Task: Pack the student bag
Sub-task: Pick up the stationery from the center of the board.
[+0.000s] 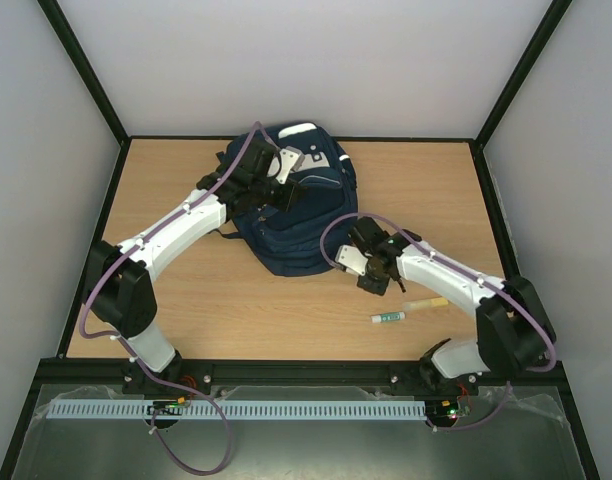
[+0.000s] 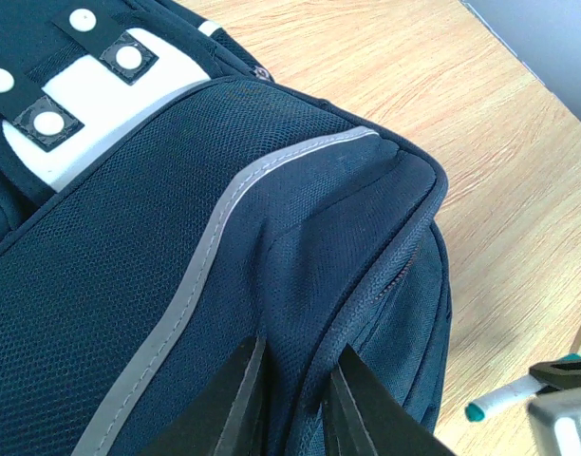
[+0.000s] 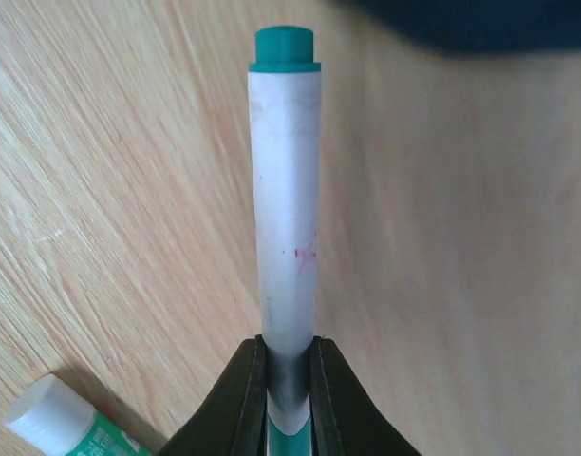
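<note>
Wooden tabletop (image 1: 216, 300) carries a large navy blue fabric backpack (image 2: 110, 285), upper centre; left gripper (image 2: 295, 366) pinches its seam, right gripper (image 3: 289, 347) clamps a white teal-capped marker (image 3: 285, 190).

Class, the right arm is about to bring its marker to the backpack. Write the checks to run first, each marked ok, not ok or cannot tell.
1. Right gripper shut on the white marker: ok.
2. Left gripper pinching the student bag fabric beside the zipper: ok.
3. Zipper open wide enough for the marker: cannot tell.
4. Table between marker and bag free of other things: ok.
5. Green-labelled tube lying aside of that path: ok.
</note>
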You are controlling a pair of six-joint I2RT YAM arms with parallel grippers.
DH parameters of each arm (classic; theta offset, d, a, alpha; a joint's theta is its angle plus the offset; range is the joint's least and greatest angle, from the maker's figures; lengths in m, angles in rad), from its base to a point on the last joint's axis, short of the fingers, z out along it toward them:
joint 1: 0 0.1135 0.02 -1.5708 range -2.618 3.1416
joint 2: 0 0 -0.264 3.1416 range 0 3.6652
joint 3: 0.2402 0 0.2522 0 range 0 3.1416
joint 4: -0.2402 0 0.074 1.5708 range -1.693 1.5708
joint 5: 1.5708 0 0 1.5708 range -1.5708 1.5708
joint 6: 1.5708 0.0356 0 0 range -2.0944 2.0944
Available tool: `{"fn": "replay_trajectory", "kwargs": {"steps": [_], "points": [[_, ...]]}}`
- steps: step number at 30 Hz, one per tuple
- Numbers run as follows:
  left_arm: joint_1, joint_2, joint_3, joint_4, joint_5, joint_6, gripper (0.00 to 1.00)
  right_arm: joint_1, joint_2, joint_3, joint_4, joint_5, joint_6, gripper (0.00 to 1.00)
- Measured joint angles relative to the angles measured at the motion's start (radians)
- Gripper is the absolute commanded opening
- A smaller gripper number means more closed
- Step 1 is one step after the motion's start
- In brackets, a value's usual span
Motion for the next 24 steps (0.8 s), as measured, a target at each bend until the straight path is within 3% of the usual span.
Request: {"fn": "replay_trajectory", "kwargs": {"steps": [11, 24], "points": [[0.000, 0.000, 0.003, -0.002, 0.000, 0.000, 0.16, 0.136, -0.053, 0.242, -0.037, 0.165, -0.103, 0.01], [0.000, 0.000, 0.013, -0.010, 0.009, -0.002, 0.16, 0.253, 0.057, 0.291, 0.285, 0.389, -0.414, 0.01]]}}
